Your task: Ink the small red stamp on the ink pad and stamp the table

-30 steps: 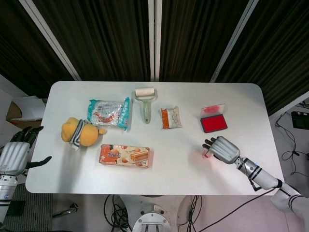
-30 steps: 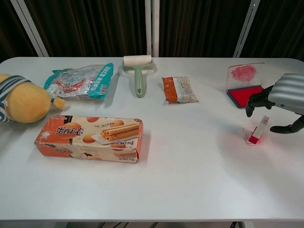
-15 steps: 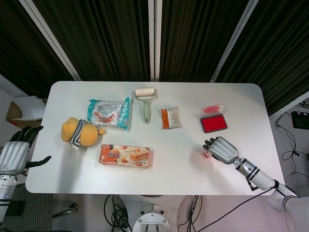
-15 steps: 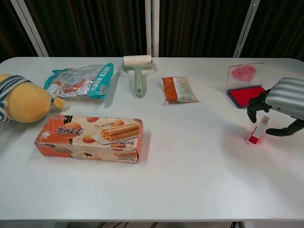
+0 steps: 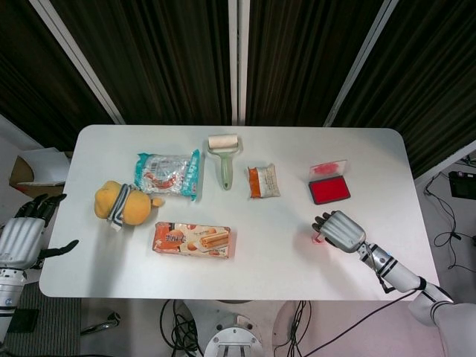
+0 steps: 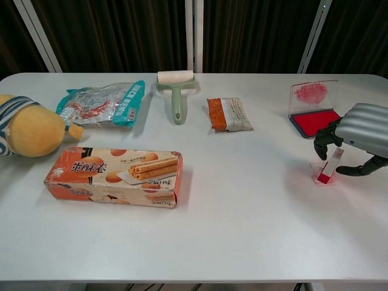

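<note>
Dark pleated curtains hang behind a white table (image 5: 245, 260) with a bunch of stuff spread across it. Over on the robot's right side, the small red stamp (image 6: 327, 172) stands tilted in a little clear holder (image 6: 322, 177) on the tabletop, in front of the ink pad (image 6: 314, 120), which sits open with its red-smeared lid (image 6: 310, 93) propped up behind it. The right hand (image 6: 356, 138) hovers right over the stamp with fingers curled down on both sides of it, but I honestly can't tell if they're actually touching or gripping it. The left hand (image 5: 24, 238) hangs off the left edge of the table, fingers spread, holding nothing. Rest of the table: a lint roller (image 6: 176, 91) with a green handle, a small orange snack packet (image 6: 229, 114), a teal-edged snack bag (image 6: 104, 103), a yellow plush toy (image 6: 27, 128) and an orange biscuit box (image 6: 115, 176) near the front
</note>
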You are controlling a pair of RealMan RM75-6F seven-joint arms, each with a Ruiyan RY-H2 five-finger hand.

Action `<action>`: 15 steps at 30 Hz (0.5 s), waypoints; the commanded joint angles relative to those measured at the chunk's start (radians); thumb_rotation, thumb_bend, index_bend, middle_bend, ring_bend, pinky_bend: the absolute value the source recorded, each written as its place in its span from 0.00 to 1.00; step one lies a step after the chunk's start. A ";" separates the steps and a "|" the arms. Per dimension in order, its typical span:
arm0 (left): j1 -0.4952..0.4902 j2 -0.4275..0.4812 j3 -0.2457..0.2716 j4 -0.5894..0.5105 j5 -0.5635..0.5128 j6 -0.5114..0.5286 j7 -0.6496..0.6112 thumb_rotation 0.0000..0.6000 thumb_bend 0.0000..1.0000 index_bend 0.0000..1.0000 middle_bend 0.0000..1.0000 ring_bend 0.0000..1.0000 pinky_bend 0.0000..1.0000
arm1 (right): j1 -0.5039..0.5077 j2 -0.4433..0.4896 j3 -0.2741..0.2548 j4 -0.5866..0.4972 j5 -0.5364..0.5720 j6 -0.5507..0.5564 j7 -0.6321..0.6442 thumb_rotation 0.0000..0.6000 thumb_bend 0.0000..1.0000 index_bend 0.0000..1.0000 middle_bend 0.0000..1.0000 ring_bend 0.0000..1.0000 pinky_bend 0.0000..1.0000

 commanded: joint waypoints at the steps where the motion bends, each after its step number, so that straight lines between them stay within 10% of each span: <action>1: 0.000 0.000 0.000 0.000 0.000 0.000 0.000 0.77 0.12 0.13 0.19 0.12 0.21 | 0.000 -0.005 -0.002 0.006 0.002 0.000 0.002 1.00 0.19 0.51 0.44 0.50 0.73; 15: -0.001 -0.004 0.000 0.012 -0.004 -0.006 -0.010 0.77 0.12 0.13 0.19 0.12 0.21 | 0.000 -0.029 -0.012 0.038 0.012 0.000 0.017 1.00 0.20 0.53 0.45 0.50 0.73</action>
